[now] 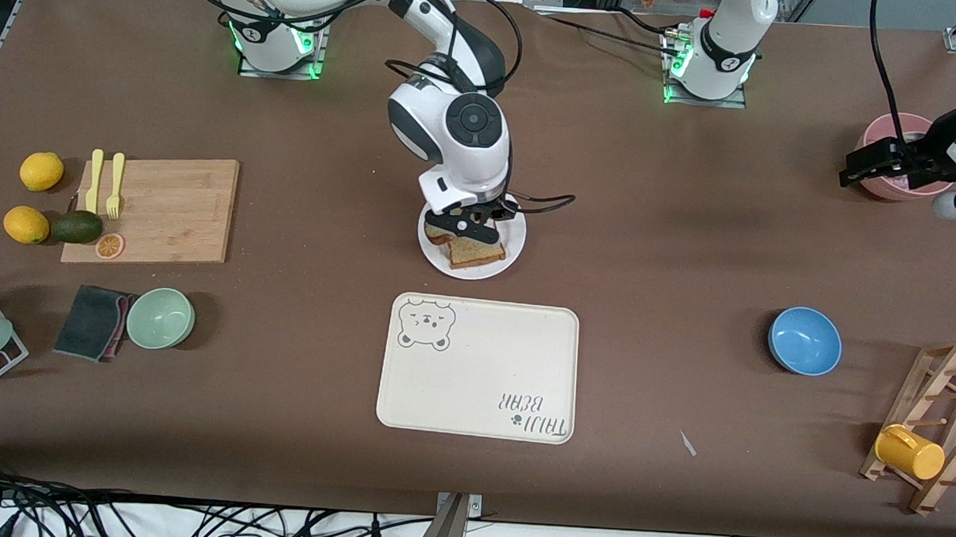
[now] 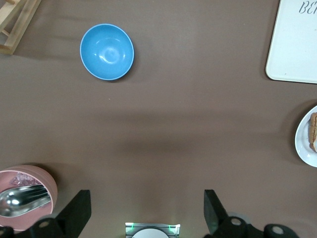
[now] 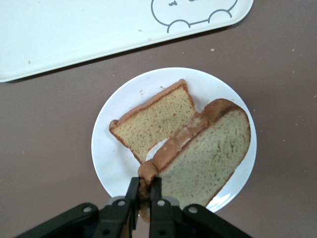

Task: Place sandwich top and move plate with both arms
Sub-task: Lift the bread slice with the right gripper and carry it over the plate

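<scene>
While the right hand (image 3: 144,191) pinches the crust edge of the top slice (image 3: 208,153), that slice leans tilted over the other slice (image 3: 156,121) on the plate (image 1: 511,239), and juts past the white rim by the fingers. Bare brown counter (image 1: 672,253) lies between the plate and the tray (image 1: 473,373), which sits nearer the front camera, just apart from the plate's edge. Up over the pink bowl (image 1: 895,129) at the left arm's end, the left hand (image 1: 874,161) waits with its fingers wide apart, holding nothing.
</scene>
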